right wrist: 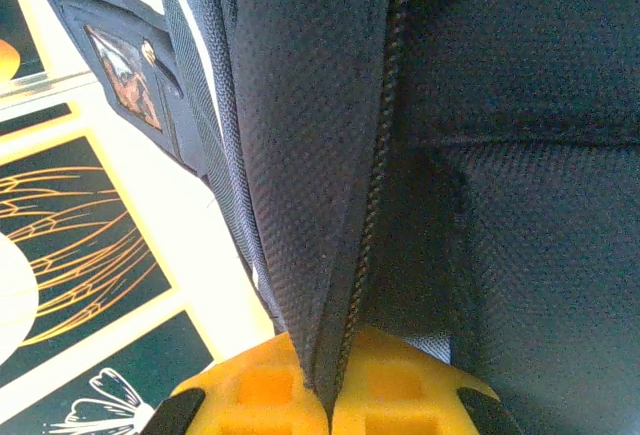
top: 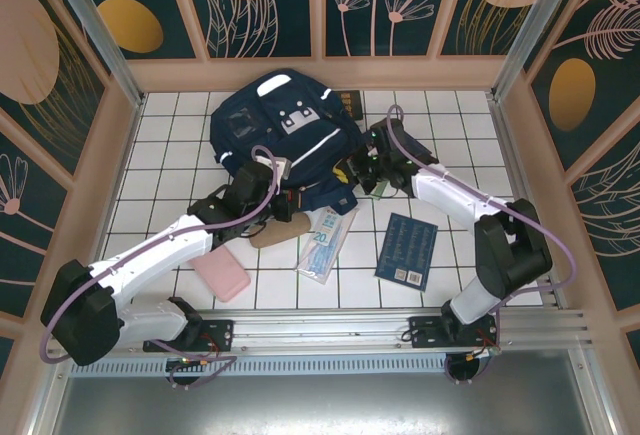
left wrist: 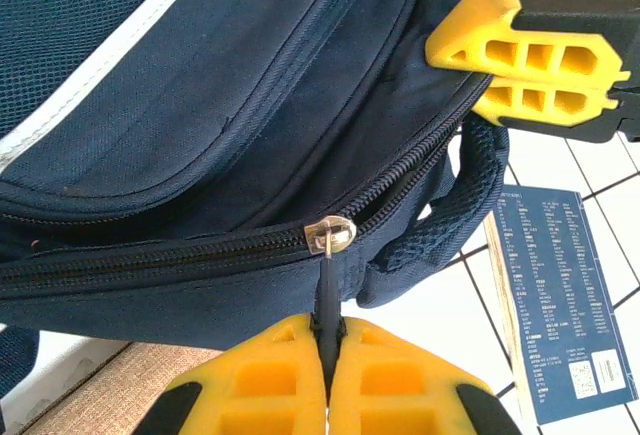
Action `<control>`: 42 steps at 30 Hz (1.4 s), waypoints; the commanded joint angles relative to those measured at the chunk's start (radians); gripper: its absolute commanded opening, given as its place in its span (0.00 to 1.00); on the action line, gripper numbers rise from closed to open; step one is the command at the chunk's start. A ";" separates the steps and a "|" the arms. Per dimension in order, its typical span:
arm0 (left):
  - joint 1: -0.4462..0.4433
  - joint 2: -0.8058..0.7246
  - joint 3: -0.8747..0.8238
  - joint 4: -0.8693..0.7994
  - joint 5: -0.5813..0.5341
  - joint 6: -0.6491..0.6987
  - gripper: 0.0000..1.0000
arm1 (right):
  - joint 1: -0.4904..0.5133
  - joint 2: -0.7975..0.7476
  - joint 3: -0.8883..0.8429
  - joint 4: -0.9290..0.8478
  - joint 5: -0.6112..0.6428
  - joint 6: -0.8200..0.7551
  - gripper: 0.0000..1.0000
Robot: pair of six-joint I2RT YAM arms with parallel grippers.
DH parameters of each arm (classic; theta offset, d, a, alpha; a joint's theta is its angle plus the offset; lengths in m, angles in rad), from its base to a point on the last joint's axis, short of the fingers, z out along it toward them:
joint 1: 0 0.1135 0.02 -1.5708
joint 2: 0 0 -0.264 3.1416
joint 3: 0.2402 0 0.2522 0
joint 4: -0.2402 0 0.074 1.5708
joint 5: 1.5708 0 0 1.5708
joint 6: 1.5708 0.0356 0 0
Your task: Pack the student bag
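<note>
Looking at the student bag (top: 285,140) first: it lies flat on the white tiled table (top: 170,155), toward the far wall and about mid-width, front pockets and white stripes facing up. In the left wrist cam the bag's (left wrist: 200,155) near edge runs across the frame w/ a zip line along it, and the silver zip slider (left wrist: 330,234) sits roughly mid-frame. The left gripper (left wrist: 328,340) is clamped on the dark zip pull (left wrist: 326,295) hanging off that slider, yellow fingers pressed together w/ only the tab between them; from overhead I see that gripper (top: 285,200) at the bag's near edge. The right gripper (right wrist: 325,380) is pinched onto a fold of the bag's (right wrist: 500,155) navy fabric right beside a zip line, no gap btwn the fingers apart from the cloth. Overhead it (top: 355,170) sits at the bag's near-right corner, and the left cam catches it (left wrist: 520,65) just past the bag's mesh handle (left wrist: 450,215). Outward from the bag: a tan pouch (top: 272,237) touching its near edge, a clear packet w/ blue print (top: 325,240) just beside that, a blue book (top: 407,249) near-right of the bag, and a pink case (top: 222,275) further out, near-left. A dark flat item (top: 346,103) pokes out at the bag's far-right side; can't tell what it is.
</note>
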 commanded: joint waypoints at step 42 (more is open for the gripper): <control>0.350 0.199 -0.015 0.048 -0.033 -0.042 0.00 | -0.200 -0.149 0.001 -0.054 -0.131 -0.238 0.00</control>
